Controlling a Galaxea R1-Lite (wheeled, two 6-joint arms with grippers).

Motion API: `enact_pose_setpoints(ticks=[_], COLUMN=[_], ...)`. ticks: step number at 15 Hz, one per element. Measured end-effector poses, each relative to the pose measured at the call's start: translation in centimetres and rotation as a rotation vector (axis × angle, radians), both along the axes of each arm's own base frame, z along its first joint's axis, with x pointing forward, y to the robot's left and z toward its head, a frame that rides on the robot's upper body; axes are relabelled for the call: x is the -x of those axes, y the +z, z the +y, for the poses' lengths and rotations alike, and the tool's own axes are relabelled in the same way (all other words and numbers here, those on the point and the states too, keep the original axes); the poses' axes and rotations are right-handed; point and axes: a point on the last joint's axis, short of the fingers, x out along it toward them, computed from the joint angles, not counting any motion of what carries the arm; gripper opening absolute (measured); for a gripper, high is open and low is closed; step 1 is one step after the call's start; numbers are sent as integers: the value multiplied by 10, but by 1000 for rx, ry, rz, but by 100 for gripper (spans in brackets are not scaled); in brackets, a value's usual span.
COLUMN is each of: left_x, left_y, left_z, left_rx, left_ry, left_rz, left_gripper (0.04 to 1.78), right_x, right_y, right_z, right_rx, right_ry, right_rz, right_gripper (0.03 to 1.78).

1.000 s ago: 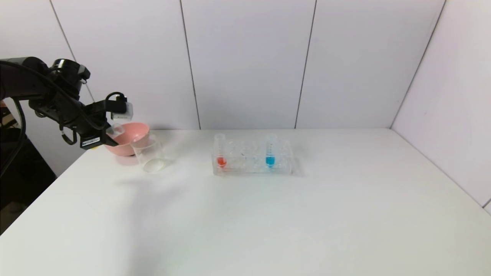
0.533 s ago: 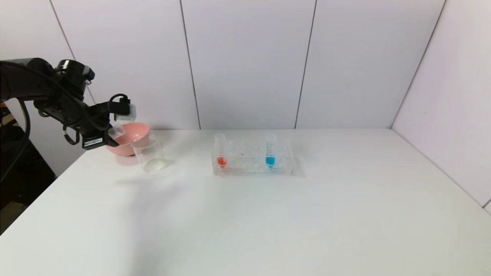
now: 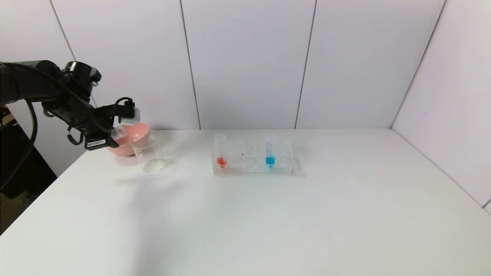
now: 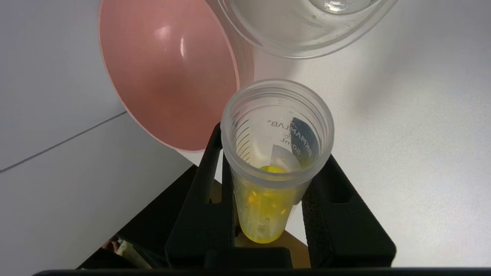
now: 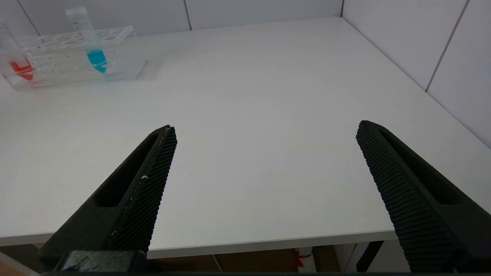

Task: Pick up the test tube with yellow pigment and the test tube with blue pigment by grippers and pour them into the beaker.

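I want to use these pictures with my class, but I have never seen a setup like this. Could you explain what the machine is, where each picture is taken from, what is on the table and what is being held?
This is a robot with two arms, each ending in a claw. The wide picture comes from a camera on its head; the other two come from cameras on its wrists.

On the white table stand a pink bowl, a clear beaker beside it, and a clear rack. The rack holds a tube with red-orange liquid and the test tube with blue pigment.

The left claw, raised by the bowl and beaker, is shut on the test tube with yellow pigment, tilted with its mouth toward them; yellow liquid is in its bottom.

The right claw is open and empty over the table's near edge, out of the head view.
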Motion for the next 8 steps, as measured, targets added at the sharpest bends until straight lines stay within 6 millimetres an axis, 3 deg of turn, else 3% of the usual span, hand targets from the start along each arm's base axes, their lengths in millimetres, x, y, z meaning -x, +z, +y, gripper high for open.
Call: enact_pose_setpoints(ticks=[8], left_x=[-8], left_y=[-6], left_z=[-11], left_rx=[-107], left_ry=[-19], left_rz=[-1], left_gripper=[51], right_x=[0], right_y=[0], right_z=[0], right_rx=[0], right_ry=[0], right_rz=[0], right_gripper=[171])
